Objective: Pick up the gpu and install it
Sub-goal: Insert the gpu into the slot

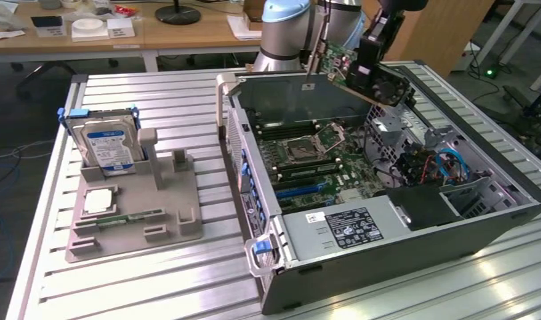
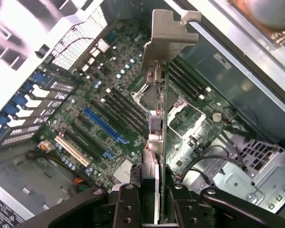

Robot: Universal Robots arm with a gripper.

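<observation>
The jaws are clamped on the thin, dark gpu card (image 1: 377, 79) (image 2: 156, 118), gripping it near the middle. Its silvery metal bracket (image 2: 168, 38) is at one end. The card hangs in the air over the far side of the open black computer case (image 1: 483, 220), clear of the green motherboard (image 1: 315, 157) (image 2: 104, 95) below. On the slatted metal counter (image 1: 163, 287), at the exterior view's left, a silver blue-labelled hard drive (image 1: 105, 147) stands upright in a grey plastic holder (image 1: 155, 213).
</observation>
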